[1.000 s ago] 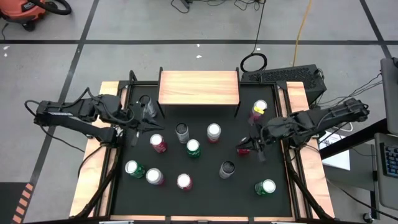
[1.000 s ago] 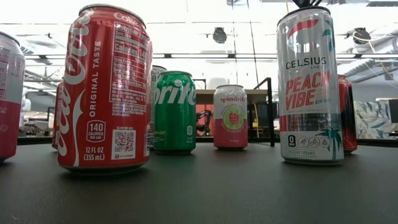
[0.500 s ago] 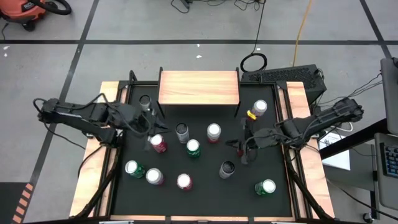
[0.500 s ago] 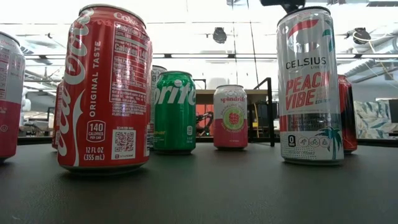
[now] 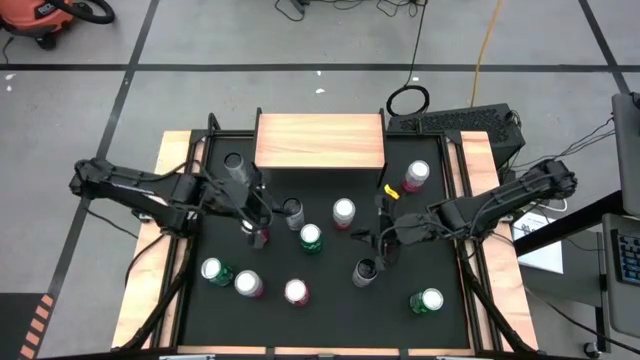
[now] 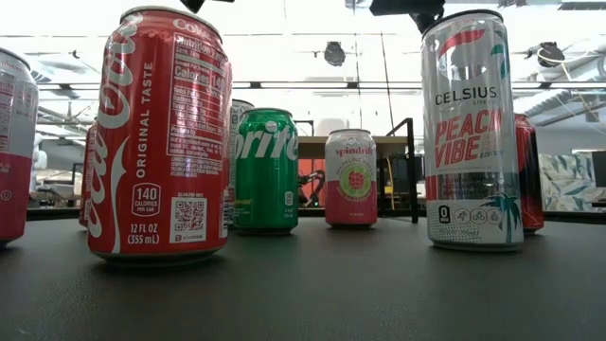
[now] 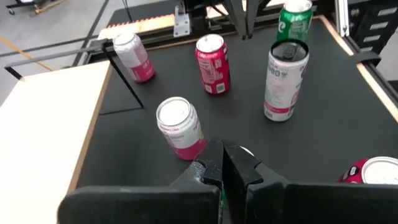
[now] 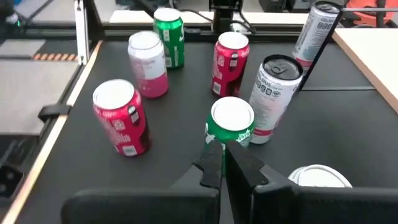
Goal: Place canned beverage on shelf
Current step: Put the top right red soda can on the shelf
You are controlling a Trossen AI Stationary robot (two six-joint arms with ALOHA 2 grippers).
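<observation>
Both arms reach in over a black mat (image 5: pixel 330 310) crowded with upright cans, none yet on the shelf (image 5: pixel 320 141), which stands bare at the mat's far edge. The left gripper (image 5: pixel 250 212), fingers pressed together and holding nothing, hangs over a red can (image 5: pixel 260 236) just beside a tall white can (image 5: pixel 293 213). The right gripper (image 5: pixel 383 243), likewise closed and empty, hovers between a pink-and-white can (image 5: pixel 343 212) and a dark-topped can (image 5: pixel 364 272). In the right wrist view its fingers (image 8: pixel 211 163) point straight at a green can (image 8: pixel 231 127) just ahead. Every can stands on end, long axis vertical. The left arm looks nearer the shelf; either gripper must open first.
</observation>
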